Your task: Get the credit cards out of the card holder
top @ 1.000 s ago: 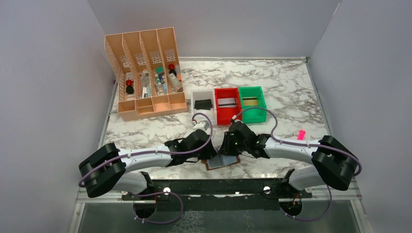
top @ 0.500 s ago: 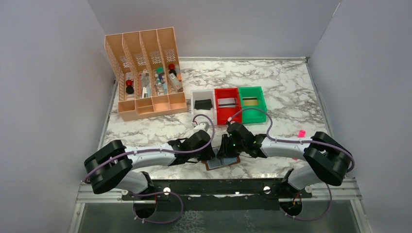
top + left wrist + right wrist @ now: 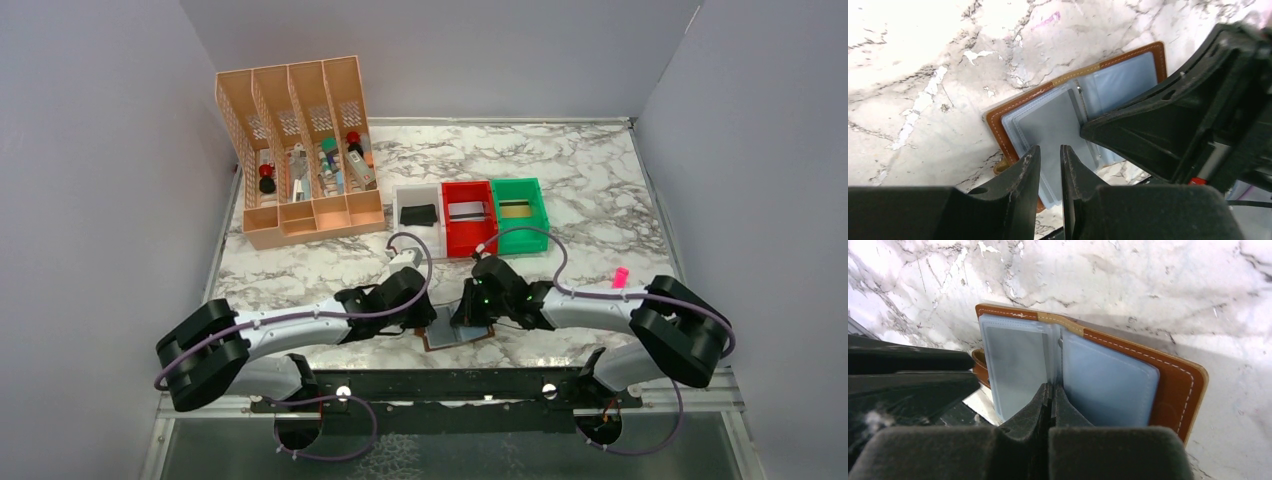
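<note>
Marble tabletop (image 3: 600, 180) carries the open card holder (image 3: 1175, 382) at 6 o'clock, left gripper (image 3: 1049, 157) slightly spread over it, right gripper (image 3: 1050, 392) pressed together.

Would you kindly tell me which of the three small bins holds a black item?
The white bin, leftmost of the three: a flat black item lies in it, while the red bin holds something grey and the green bin something tan.

The right jaws hide part of the card holder (image 3: 1175, 377).

Robot lab cell: grey walls (image 3: 100, 200), marble table (image 3: 570, 170)
</note>
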Motion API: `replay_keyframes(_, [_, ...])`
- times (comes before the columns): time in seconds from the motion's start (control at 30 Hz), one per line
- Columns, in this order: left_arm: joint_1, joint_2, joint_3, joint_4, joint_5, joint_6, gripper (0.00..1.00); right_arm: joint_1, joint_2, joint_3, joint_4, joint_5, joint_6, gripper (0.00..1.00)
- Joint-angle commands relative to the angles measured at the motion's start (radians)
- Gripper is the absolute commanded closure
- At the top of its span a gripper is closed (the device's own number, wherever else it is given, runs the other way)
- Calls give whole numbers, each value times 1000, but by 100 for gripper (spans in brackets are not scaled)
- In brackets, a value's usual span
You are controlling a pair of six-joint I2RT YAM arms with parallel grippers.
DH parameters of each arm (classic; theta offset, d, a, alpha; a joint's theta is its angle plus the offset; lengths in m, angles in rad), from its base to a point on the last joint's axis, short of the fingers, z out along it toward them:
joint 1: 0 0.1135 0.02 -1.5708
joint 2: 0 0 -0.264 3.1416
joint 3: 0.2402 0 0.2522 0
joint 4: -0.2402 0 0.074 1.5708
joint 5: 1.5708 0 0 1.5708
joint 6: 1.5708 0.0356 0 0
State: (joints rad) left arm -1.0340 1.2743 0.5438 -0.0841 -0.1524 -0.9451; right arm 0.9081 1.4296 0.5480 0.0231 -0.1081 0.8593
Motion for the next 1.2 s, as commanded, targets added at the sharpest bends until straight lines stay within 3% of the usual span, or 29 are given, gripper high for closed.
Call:
replay_keyframes(0.0, [3, -93, -17, -22, -68, 2, 74, -2, -51, -62, 50, 38, 62, 99])
replay_keyframes(0.4, [3, -176, -60, -21, -77, -14, 72, -50, -157, -134, 214, -115, 151, 99])
replay_keyframes(0.77, [3, -174, -68, -24, -76, -21, 71, -92, -34, -194, 356, -185, 257, 99])
replay_keyframes(0.9, [5, -165, -87, -17, -70, -32, 68, -97, 24, -153, 290, -166, 229, 98])
replay_keyframes(1.0, [5, -146, -94, -17, -68, -44, 68, -97, 33, -118, 215, -126, 167, 92])
replay_keyframes(1.17, [5, -167, -103, -32, -106, -75, 68, -95, -60, -101, 113, -55, 43, 60])
